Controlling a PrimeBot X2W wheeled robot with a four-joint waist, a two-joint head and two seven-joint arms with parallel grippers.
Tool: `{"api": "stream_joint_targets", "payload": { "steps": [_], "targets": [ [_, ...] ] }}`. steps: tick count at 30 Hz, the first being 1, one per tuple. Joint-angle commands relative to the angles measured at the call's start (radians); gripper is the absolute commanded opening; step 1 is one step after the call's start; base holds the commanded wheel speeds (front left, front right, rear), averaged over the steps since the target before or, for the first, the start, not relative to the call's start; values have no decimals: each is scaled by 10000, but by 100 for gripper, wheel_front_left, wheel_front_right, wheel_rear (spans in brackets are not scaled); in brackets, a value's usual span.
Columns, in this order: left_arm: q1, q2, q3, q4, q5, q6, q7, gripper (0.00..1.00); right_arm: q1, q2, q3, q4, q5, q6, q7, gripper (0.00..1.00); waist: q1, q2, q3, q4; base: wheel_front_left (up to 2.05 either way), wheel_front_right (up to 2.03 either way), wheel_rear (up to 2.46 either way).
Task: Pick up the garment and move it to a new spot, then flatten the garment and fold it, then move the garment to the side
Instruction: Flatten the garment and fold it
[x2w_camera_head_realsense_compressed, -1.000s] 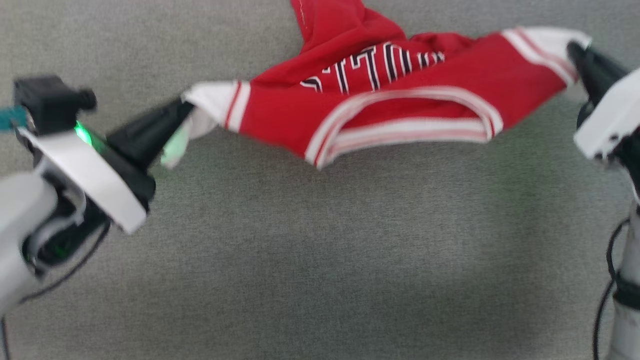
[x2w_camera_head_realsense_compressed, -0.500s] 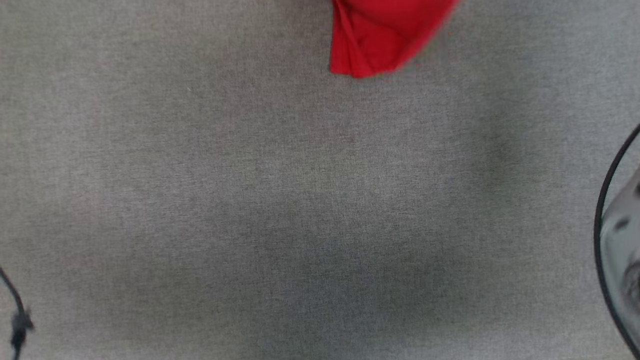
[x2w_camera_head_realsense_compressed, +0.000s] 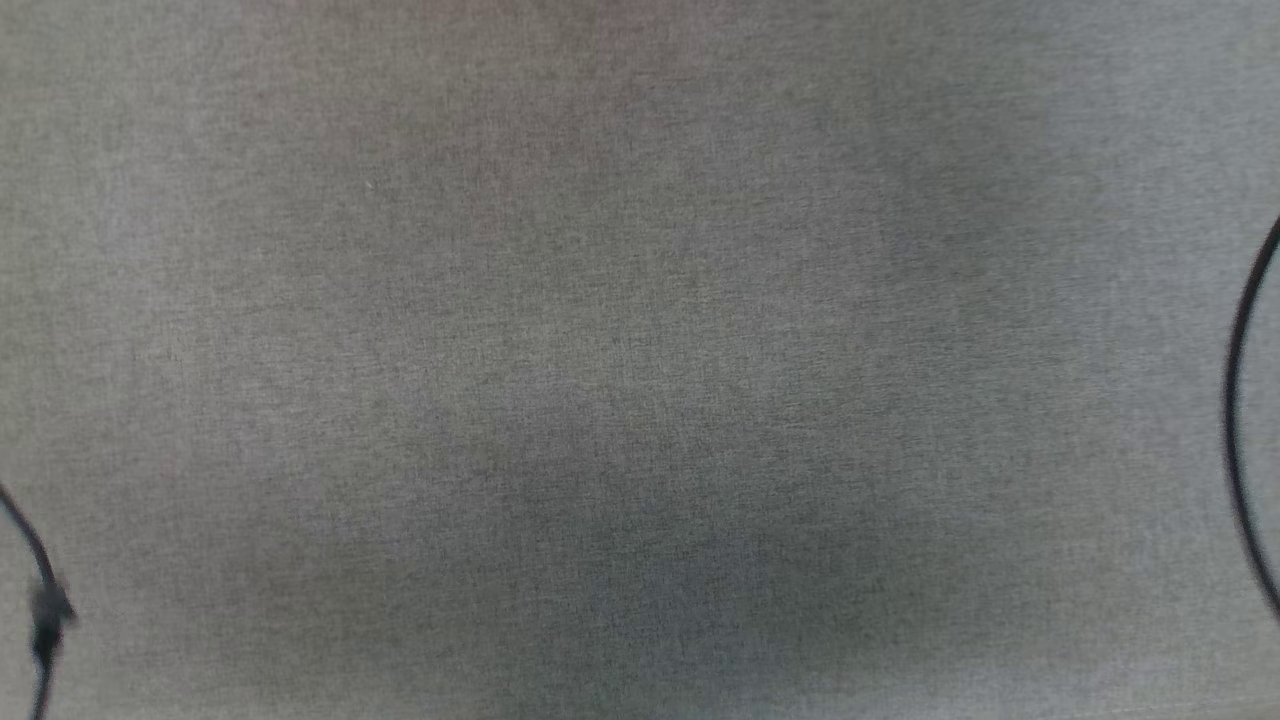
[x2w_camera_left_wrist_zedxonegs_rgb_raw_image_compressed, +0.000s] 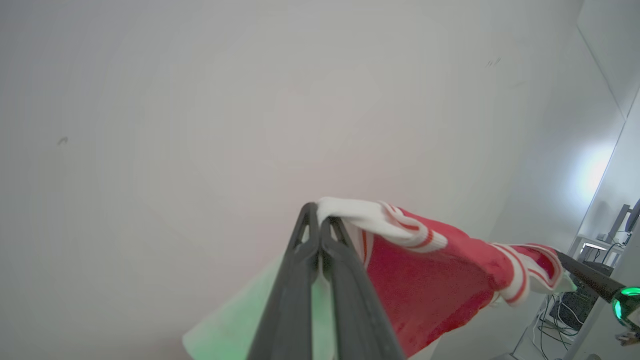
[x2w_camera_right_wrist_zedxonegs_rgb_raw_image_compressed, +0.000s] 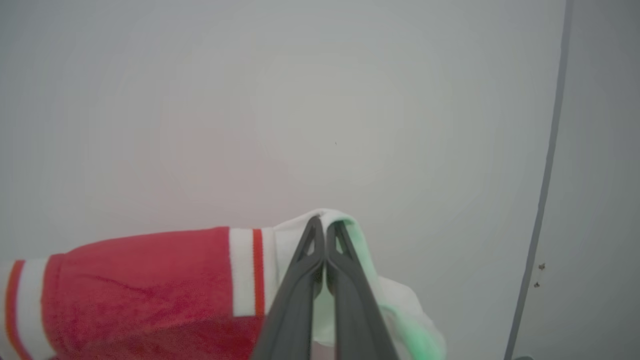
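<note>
Shirt has gone up since 1 s ago: then strung low over the grey surface, now held high. Left gripper is clamped fully closed on 1 white sleeve end, and right gripper is clamped likewise on the other. The red body sags between them. Step in hand, by my reading: pick-up and carry. Next, you lower both arms together, sleeves taut, to lay it flat. No writing legible, only striped trim.
</note>
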Motion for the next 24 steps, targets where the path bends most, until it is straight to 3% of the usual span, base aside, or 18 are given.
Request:
{"api": "stream_joint_targets", "payload": {
  "steps": [1,7,12,18,21,22,24],
  "targets": [
    [765,256,-44,-447,-287,31,-73,0,474,-64,197,296,8,-47,-106,0,-1,0,-153,-87,0,0,0],
    [3744,859,-667,-1970,-706,31,-72,0,2479,-32,1078,398,256,-38,319,0,-1,0,-463,106,0,0,0],
    [6472,1021,-404,-3053,-390,29,-66,0,5142,-127,1806,-895,1008,-38,1268,0,-1,0,-897,254,0,0,0],
    [9457,1267,-477,-4415,214,29,-65,0,9427,-670,2237,-4826,2544,-36,3421,0,-1,0,-1440,332,0,0,0],
    [10652,1422,-461,-5023,507,28,-65,0,11723,-824,2058,-7318,3104,-35,4735,0,-1,0,-1596,370,0,0,0],
    [10652,1422,-461,-5023,507,28,-65,0,11723,-824,2058,-7318,3104,-35,4735,0,-1,0,-1596,370,0,0,0],
    [11343,1524,-325,-5350,703,29,-65,0,13184,-752,1815,-8777,3400,-33,5580,0,-1,0,-1687,405,0,0,0]
  ]
}}
